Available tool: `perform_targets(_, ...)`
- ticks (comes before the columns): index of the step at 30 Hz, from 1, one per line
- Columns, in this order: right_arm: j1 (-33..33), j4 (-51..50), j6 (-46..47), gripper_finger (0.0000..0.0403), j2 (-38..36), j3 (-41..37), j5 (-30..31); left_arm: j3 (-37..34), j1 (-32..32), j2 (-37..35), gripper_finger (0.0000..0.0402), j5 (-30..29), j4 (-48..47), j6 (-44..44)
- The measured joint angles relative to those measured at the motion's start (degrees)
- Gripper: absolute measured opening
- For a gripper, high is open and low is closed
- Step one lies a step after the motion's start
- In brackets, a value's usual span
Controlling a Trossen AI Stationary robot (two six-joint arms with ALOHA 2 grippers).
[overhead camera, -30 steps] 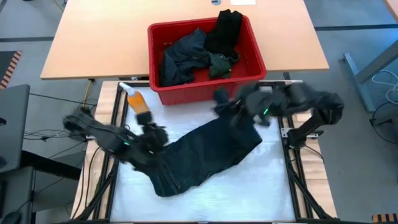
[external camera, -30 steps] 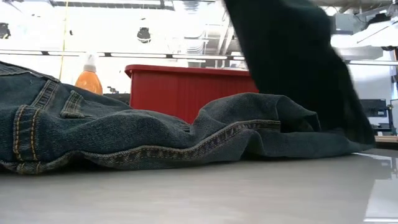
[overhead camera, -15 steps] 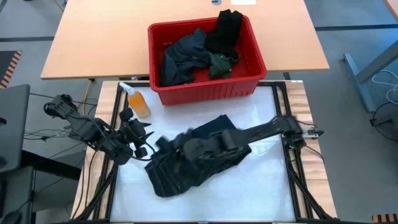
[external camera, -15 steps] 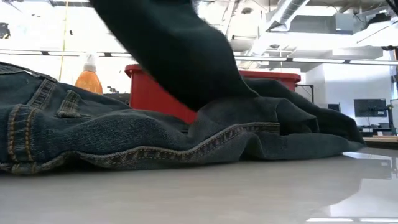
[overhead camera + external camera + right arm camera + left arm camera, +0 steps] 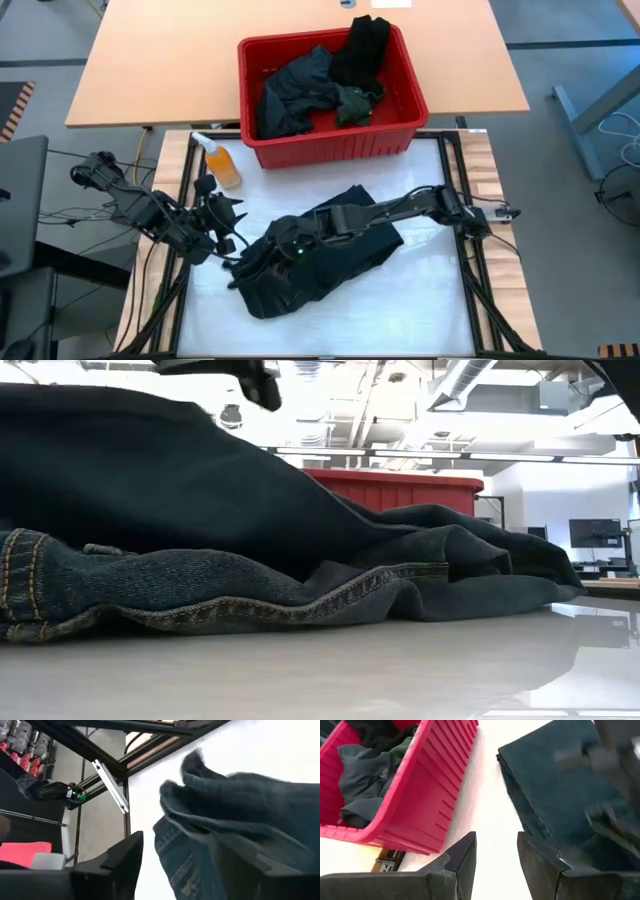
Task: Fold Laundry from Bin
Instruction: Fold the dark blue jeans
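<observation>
Jeans of dark navy denim (image 5: 325,250) lie folded over on the white table top (image 5: 430,300), in front of the rectangular red plastic bin with slotted sides (image 5: 330,145), with a strip of bare table between the two. In the bin a heap of dark garments (image 5: 300,95) remains: a slate-blue piece, a black piece draped over the far rim and a dark green one beside it.

The right gripper (image 5: 262,262) reaches far across the table, its arm lying over the jeans, and sits at the left end of the garment, near the waistband. In the right wrist view its two dark fingers (image 5: 117,865) stand wide apart, with a raised fold of denim (image 5: 240,805) just ahead of them and the stitched waistband lower down; nothing is clamped between them, and the cloth looks let go.

The left gripper (image 5: 218,225) waits at the table's left edge, just beside the left end of the jeans and not on them. In the left wrist view its fingers (image 5: 465,857) stand a narrow way apart with only white table between them; the folded denim lies to one side, the bin's red wall (image 5: 435,795) to the other.

A small orange bottle with a white cap (image 5: 220,162) stands near the bin's left front corner. From table height the denim fills the foreground, its orange-stitched hem (image 5: 300,605) on the table and the bin's rim (image 5: 400,480) showing behind.
</observation>
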Motion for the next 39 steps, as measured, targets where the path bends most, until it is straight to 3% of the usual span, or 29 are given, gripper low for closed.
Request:
perform_targets(4, -1.3, -9.3, -1.9, 0.0264, -5.3, 0.1, 1.5, 0.0, -0.3, 0.0, 0.0135, 0.8, 0.0, 0.4)
perform_targets(7, -1.7, -22.2, -4.7, 0.0264, -9.5, 0.1, 4.9, 0.0, -1.3, 0.0, 0.0135, 2.6, 1.2, 0.8)
perform_targets(11, 1.3, -41.9, -6.5, 0.0264, -16.5, -1.2, 22.0, -1.8, -2.6, 2.0, 0.0135, 6.0, 8.9, 1.7)
perform_targets(14, 4.5, -47.0, -1.0, 0.0264, -23.5, -7.5, 32.5, -6.6, -3.3, 4.5, 0.0135, 9.4, 19.1, 5.0)
perform_targets(17, 7.9, -40.0, 4.5, 0.0264, -30.9, -19.2, 36.1, -9.3, -2.8, 8.0, 0.0135, 8.7, 21.3, 4.3)
perform_targets(21, 12.3, -21.0, 8.6, 0.0264, -39.8, -39.4, 41.8, -10.6, -0.6, 12.6, 0.0135, 6.9, 21.6, 1.7)
perform_targets(24, 14.6, -0.3, 7.1, 0.0264, -42.8, -53.3, 45.4, -10.6, 2.3, 16.3, 0.0135, 12.1, 23.6, 3.2)
perform_targets(27, 15.1, 15.8, 5.0, 0.0264, -41.4, -62.9, 48.1, -10.6, 5.3, 19.2, 0.0135, 19.4, 28.6, 8.2)
perform_targets(31, 12.6, 24.3, 7.4, 0.0264, -37.3, -68.9, 50.1, -10.6, 8.5, 20.9, 0.0135, 27.3, 35.3, 13.9)
perform_targets(35, 9.7, 30.3, 7.5, 0.0264, -31.6, -70.5, 49.6, -10.6, 11.1, 21.0, 0.0135, 28.1, 37.0, 15.3)
perform_targets(39, 7.8, 27.5, 6.6, 0.0264, -26.7, -70.5, 47.5, -10.6, 13.9, 21.4, 0.0135, 31.3, 36.7, 15.7)
